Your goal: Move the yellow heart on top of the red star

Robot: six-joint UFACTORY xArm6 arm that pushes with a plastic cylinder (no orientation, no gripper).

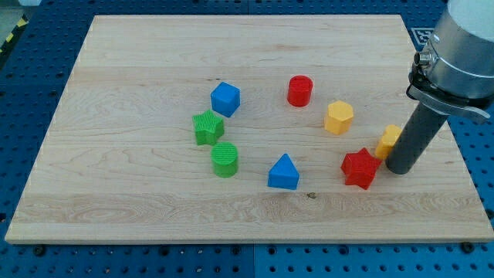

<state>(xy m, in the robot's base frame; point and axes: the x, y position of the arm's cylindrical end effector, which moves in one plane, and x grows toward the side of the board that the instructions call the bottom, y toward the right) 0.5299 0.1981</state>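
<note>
The red star (360, 167) lies on the wooden board at the view's lower right. The yellow heart (389, 140) sits just up and to the right of it, partly hidden behind my rod. My tip (401, 170) rests on the board right of the red star, just below the yellow heart and close to both. I cannot tell whether the rod touches the heart.
A yellow hexagon (339, 117) and red cylinder (300, 90) lie above and left of the star. A blue triangle (284, 172), green cylinder (225, 159), green star (208, 127) and blue cube (225, 99) sit toward the middle. The board's right edge (455, 147) is near my tip.
</note>
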